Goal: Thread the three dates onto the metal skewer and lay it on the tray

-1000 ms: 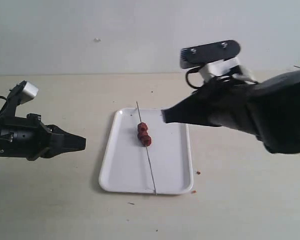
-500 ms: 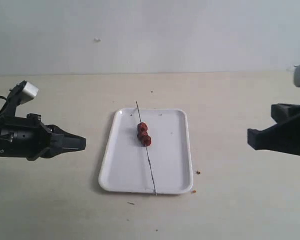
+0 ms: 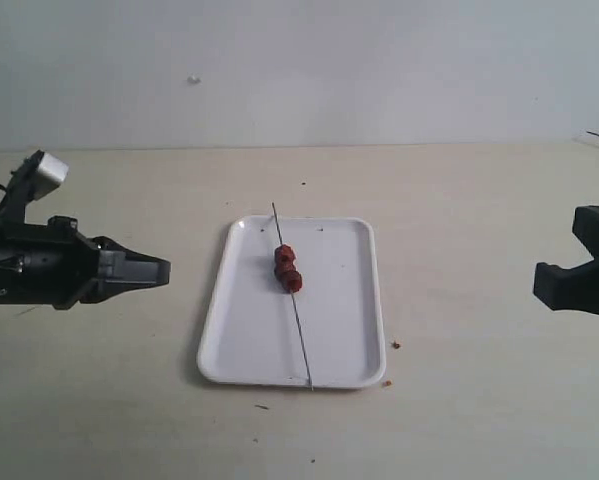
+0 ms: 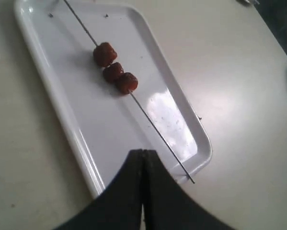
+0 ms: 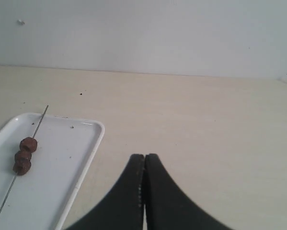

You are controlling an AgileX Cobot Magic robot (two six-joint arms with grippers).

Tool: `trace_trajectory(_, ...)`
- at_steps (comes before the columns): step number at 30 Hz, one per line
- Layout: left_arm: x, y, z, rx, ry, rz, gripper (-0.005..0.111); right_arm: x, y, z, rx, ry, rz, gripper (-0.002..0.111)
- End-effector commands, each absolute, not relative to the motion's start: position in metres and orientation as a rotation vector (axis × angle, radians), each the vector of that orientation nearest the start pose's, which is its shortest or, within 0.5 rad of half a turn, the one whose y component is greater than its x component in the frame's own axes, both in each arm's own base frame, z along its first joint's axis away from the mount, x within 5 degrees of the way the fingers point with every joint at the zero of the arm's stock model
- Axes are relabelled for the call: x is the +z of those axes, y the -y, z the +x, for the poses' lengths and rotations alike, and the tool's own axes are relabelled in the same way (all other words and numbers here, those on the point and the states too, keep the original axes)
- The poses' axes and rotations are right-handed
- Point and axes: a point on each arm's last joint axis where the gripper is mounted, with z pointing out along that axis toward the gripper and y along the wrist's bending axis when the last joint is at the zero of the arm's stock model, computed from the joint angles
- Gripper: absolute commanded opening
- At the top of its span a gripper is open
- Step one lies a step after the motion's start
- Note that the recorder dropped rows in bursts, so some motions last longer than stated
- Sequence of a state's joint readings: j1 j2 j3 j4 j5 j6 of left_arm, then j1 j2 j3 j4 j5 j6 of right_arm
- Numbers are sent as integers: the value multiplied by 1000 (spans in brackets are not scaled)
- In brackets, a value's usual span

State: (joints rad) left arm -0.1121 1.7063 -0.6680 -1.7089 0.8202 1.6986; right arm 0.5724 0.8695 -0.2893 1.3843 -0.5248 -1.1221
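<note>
The tray (image 3: 341,300) lay in the middle of the pale table (image 3: 479,200), with its long side running away from the exterior camera. The metal skewer (image 3: 300,335) rested on it lengthwise, a little slanted. Its far tip reached out past the far rim and its near end lay over the near rim. The three dates (image 3: 287,269) sat on the skewer in a tight row, each touching the next one, in the far half of the tray and closer to the rod's far tip. In the left wrist view they looked wrinkled and dark red-brown, and the lowest parts of them seemed to touch the tray floor.

The left gripper (image 4: 143,154) hovered over the table on the left side, well apart from the tray and pointing toward it. Its two black fingers were pressed together with no gap, and they held nothing. The right gripper (image 5: 144,158) stayed far out at the right edge of the exterior view, also well apart from the tray. Its fingers met in one thin line and were empty too.

Two tiny reddish crumbs (image 3: 396,345) lay on the table just beside the tray's near right corner.
</note>
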Motion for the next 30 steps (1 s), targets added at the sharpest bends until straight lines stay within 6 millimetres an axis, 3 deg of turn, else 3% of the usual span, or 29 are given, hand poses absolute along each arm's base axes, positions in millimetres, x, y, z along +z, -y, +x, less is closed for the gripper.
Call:
trace_trajectory(1,184,88,274,-1006,-2143,422,0,235,-45,151,45,-1895,0,0)
trace_trajectory(9,241,79,252,-811,-1962,489,0,235,-45,151,45,-1895,0,0)
trace_trajectory(12,262,67,230,-640,-1913,447,0,235,-45,151,45,-1895,0,0)
trace_trajectory(18,277,41,188,-339,-1866,272,0,235,-45,151,45,-1895,0,0)
trace_trajectory(21,285,29,154,-255,-1777,179,0,235,-45,151,45,-1895,0,0)
trace_trajectory(25,284,25,116,-238,-1655,165,0,235,-45,151,45,-1895,0,0)
trace_trajectory(30,271,23,89,-323,-1583,78,0,233,-44,150,65,-1918,50,0)
